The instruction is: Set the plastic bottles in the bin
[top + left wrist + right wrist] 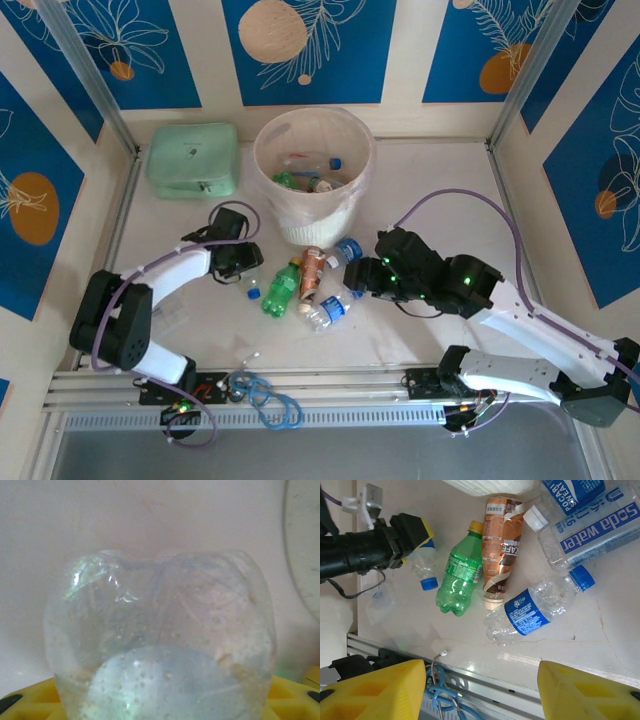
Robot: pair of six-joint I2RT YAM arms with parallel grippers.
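Observation:
My left gripper is shut on a small clear bottle with a blue cap; its yellow fingers flank the bottle's base. Several bottles lie on the table in front of the bin: a green one, a brown-labelled one, a clear blue-labelled one, a soda water bottle and a blue Pocari bottle. My right gripper hangs open above the table, just right of the blue-labelled bottle. More bottles lie inside the bin.
A mint-green case stands left of the bin at the back. A blue cable loop and a metal rail run along the near edge. Patterned walls close in both sides.

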